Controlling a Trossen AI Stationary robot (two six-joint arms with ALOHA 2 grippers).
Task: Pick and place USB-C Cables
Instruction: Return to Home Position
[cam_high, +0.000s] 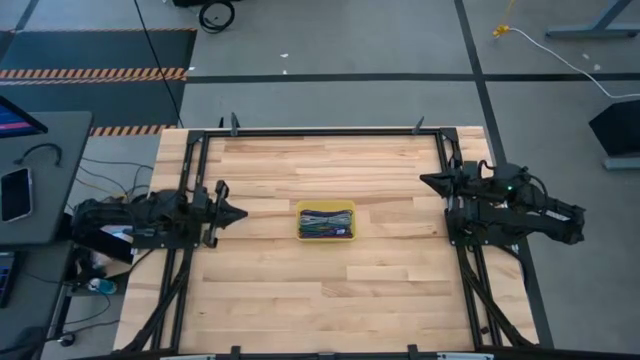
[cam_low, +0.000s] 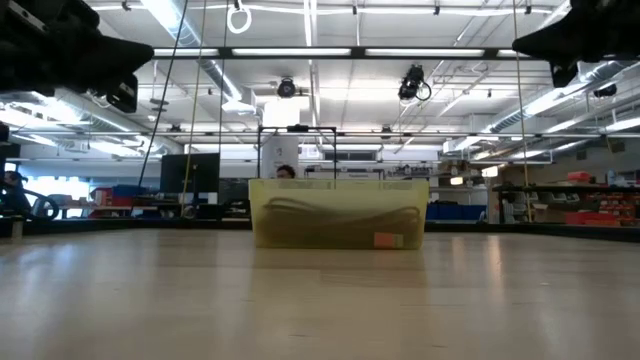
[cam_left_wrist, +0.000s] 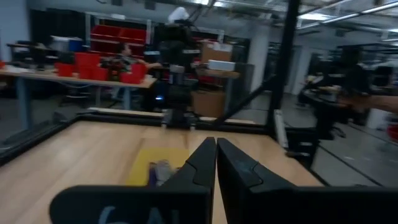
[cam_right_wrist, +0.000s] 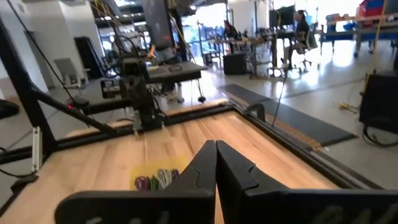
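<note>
Several USB-C cables (cam_high: 325, 222), folded into thin coloured bundles, lie inside a small yellow tray (cam_high: 300, 234) at the middle of the table; their ends also show in the right wrist view (cam_right_wrist: 155, 180). My left gripper (cam_high: 243, 213) is shut at the table's left side, well above the wood, pointing level toward the tray. My right gripper (cam_high: 423, 180) is shut at the table's right side, also raised and pointing level toward the middle. Both hold nothing. In the low view the tray (cam_low: 338, 212) stands on the table between the two arms.
A black metal frame (cam_high: 320, 132) runs along the table's far, left and right edges. Bare wood lies on all sides of the tray. Beyond the table are a desk with cables at the left and workshop benches, where people sit.
</note>
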